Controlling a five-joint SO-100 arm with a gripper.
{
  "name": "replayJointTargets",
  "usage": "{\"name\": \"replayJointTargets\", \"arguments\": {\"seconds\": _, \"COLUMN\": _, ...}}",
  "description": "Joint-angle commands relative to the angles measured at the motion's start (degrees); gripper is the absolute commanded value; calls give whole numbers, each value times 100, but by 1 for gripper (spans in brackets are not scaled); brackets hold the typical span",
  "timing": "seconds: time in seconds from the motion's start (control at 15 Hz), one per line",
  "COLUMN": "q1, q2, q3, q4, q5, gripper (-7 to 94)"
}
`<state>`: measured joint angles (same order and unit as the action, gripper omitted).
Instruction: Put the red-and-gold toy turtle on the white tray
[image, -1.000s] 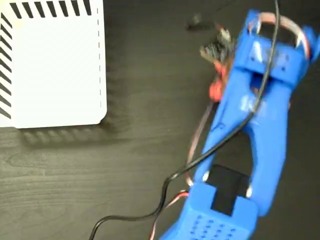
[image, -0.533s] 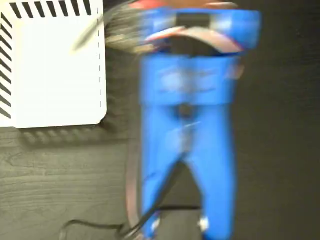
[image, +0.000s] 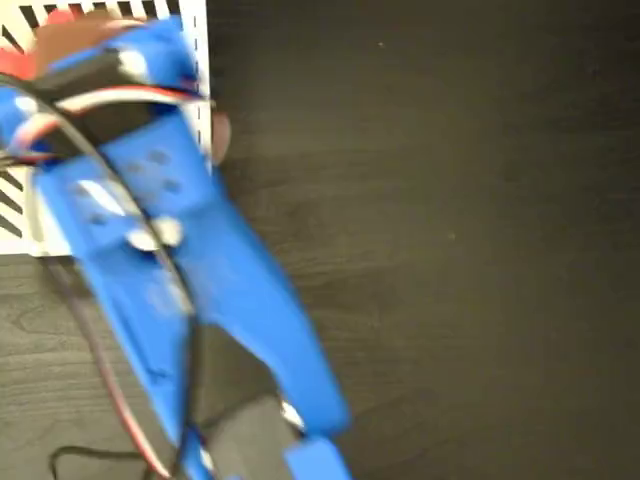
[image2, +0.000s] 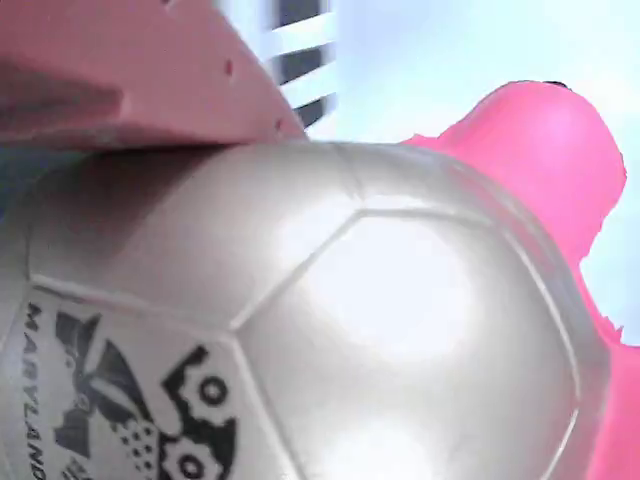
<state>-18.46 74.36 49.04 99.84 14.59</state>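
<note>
The wrist view is filled by the red-and-gold toy turtle (image2: 350, 330): a shiny domed shell with a black printed logo at lower left and a coral-pink limb (image2: 545, 140) at upper right. A pink finger (image2: 130, 70) presses on the shell from the upper left. Behind the turtle lies the white tray (image2: 450, 50), its slotted wall showing at the top. In the fixed view the blue arm (image: 170, 260) reaches up and left, and my gripper (image: 60, 40) sits blurred over the tray (image: 18, 238). The gripper is shut on the turtle.
Dark wood-grain tabletop (image: 450, 200) spreads to the right of the tray. Black and red cables (image: 100, 165) run along the arm and down to the table's lower left.
The arm has swung from the right side of the table leftward until its gripper end is over the tray, carrying the turtle with it.
</note>
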Motion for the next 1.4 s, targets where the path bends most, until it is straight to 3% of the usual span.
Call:
{"name": "replayJointTargets", "arguments": {"seconds": 0.0, "q1": -299, "q2": -404, "q3": -589, "q4": -105, "q5": 123, "gripper": 0}}
{"name": "replayJointTargets", "arguments": {"seconds": 0.13, "q1": -299, "q2": -642, "q3": -149, "q4": -791, "q5": 149, "gripper": 0}}
{"name": "replayJointTargets", "arguments": {"seconds": 0.8, "q1": -62, "q2": -1582, "q3": -53, "q4": -1318, "q5": 149, "gripper": 1}}
{"name": "replayJointTargets", "arguments": {"seconds": 1.0, "q1": -123, "q2": -1600, "q3": -255, "q4": -1107, "q5": 246, "gripper": 24}}
{"name": "replayJointTargets", "arguments": {"seconds": 1.27, "q1": -193, "q2": -1670, "q3": -352, "q4": -835, "q5": 281, "gripper": 66}}
{"name": "replayJointTargets", "arguments": {"seconds": 1.33, "q1": -202, "q2": -1670, "q3": -352, "q4": -791, "q5": 299, "gripper": 68}}
